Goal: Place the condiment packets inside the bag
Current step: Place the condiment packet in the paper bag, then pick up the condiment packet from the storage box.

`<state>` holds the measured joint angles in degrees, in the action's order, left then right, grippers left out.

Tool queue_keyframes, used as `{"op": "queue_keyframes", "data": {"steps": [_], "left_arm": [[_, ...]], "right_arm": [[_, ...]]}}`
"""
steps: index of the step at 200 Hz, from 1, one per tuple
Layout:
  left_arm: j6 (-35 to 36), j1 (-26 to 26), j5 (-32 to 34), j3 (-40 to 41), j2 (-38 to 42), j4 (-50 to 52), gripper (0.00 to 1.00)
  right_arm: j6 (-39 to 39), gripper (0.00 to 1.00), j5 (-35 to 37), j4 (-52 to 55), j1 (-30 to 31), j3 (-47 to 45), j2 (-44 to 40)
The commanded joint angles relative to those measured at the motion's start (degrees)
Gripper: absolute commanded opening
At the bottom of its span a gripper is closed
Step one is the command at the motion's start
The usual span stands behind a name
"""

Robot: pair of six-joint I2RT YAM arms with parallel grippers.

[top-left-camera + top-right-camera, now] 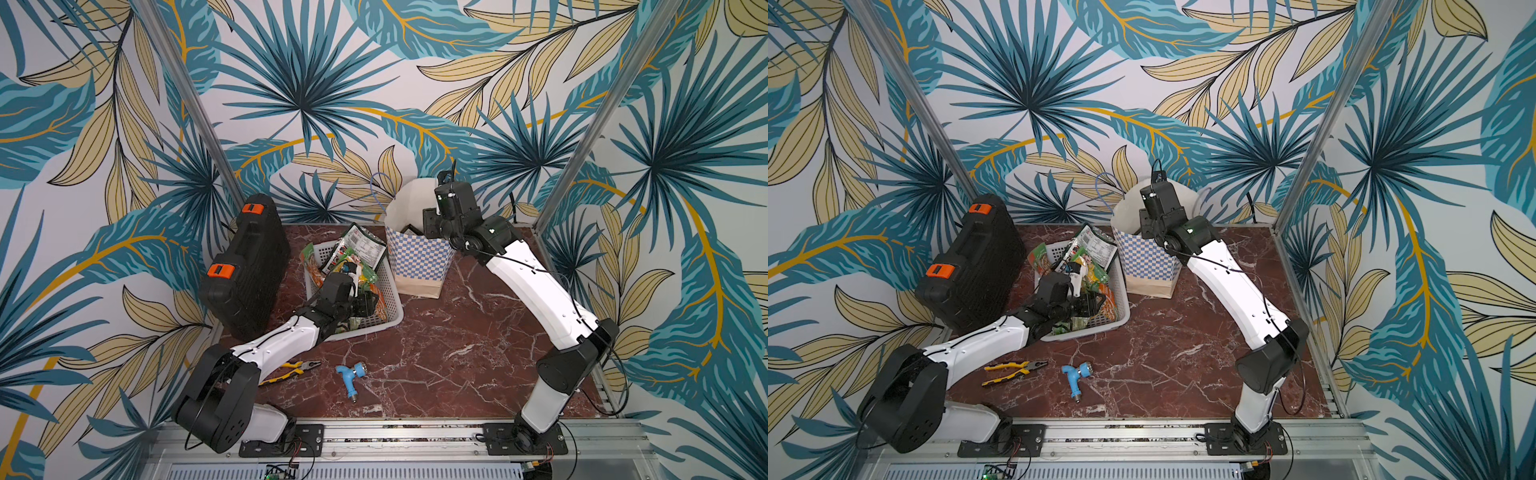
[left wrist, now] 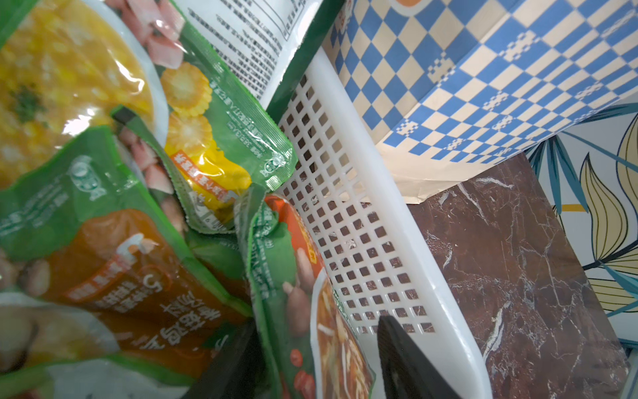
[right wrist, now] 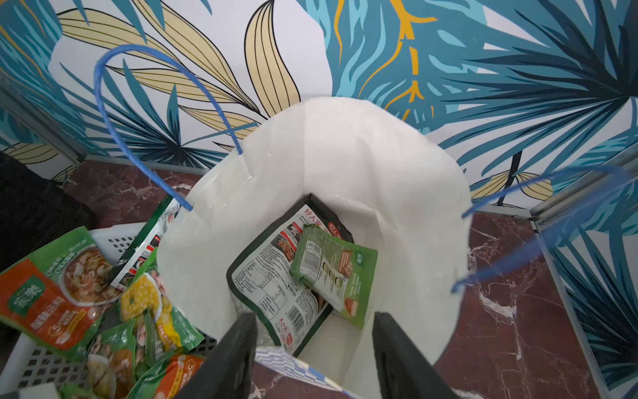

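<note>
Jaws on right gripper (image 3: 314, 315) apart, empty, over bag (image 3: 345, 155) near rim; two condiment packets (image 3: 272, 279) lie below. Left gripper (image 2: 316, 321) half-apart, straddling green packet (image 2: 293, 269) beside basket (image 2: 362, 214) wall; grip unclear.

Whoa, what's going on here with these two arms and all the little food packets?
Two robot arms are moving condiment packets from a white basket into a checkered paper bag. The right gripper hangs open over the bag's mouth, holding nothing. A large silver-black packet and a small green packet lie at the bottom. The left gripper is down in the basket, jaws apart on either side of a green-and-orange packet. Most packets are still in the basket.
</note>
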<state>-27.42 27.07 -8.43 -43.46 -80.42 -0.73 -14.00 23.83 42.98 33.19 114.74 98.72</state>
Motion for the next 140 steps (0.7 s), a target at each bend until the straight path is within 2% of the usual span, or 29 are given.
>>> {"op": "queue_keyframes", "data": {"steps": [1, 14, 60, 140], "left_arm": [[0.72, 0.35, 0.43, -3.16, 0.03, 1.78, 0.47], [1.03, 0.63, 0.44, -3.59, -0.46, 2.21, 0.40], [2.72, 1.13, 3.74, -7.13, -0.22, 7.50, 0.00], [0.79, 1.30, 9.99, -19.01, 8.86, 23.19, 0.00]], "right_arm": [[-1.06, 0.61, -4.25, 1.85, 0.17, -3.79, -7.40], [-1.36, 0.63, -5.51, 1.69, 0.17, -7.34, -10.69], [-3.36, 0.64, -8.30, -0.05, 0.21, -23.80, -23.04], [-8.86, 0.62, -9.02, -7.33, 0.21, -49.61, -39.61]]}}
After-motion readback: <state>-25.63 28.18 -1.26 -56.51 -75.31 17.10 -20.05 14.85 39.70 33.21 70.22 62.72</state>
